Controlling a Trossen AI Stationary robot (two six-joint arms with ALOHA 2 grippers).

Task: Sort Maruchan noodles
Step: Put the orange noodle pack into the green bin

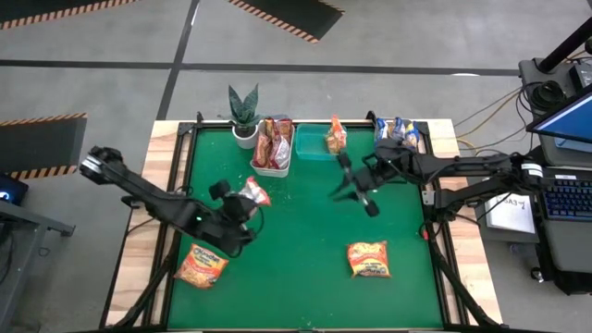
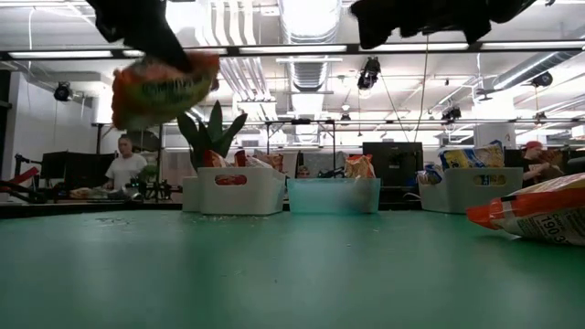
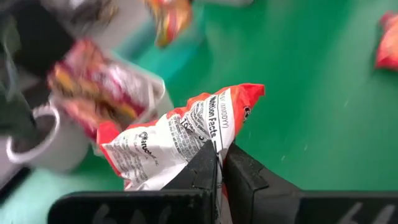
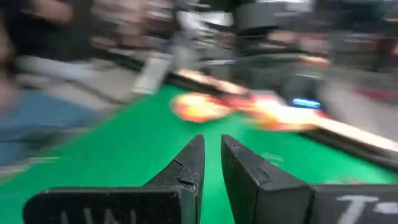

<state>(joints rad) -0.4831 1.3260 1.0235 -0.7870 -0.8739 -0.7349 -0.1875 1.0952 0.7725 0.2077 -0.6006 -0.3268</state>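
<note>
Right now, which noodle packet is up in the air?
The red-and-white packet pinched in the left tool. The other two loose packets lie flat on the green table.

Desk (image 1: 305, 240): green top with a pale wood edge, filling the lower middle of the high view.
Plant (image 1: 244, 109): spiky leaves in a white pot, at the desk's upper left corner.
White bin (image 1: 273, 166): just right of the plant, along the desk's top edge.
Teal bin (image 1: 310, 146): touching the white bin's right side.
Grey bin (image 1: 418, 139): upper right corner of the desk.
Person (image 2: 122, 166): white shirt, far left of the low view, in the room behind.
Laptop (image 1: 566, 162): right edge of the high view, off the desk.
</note>
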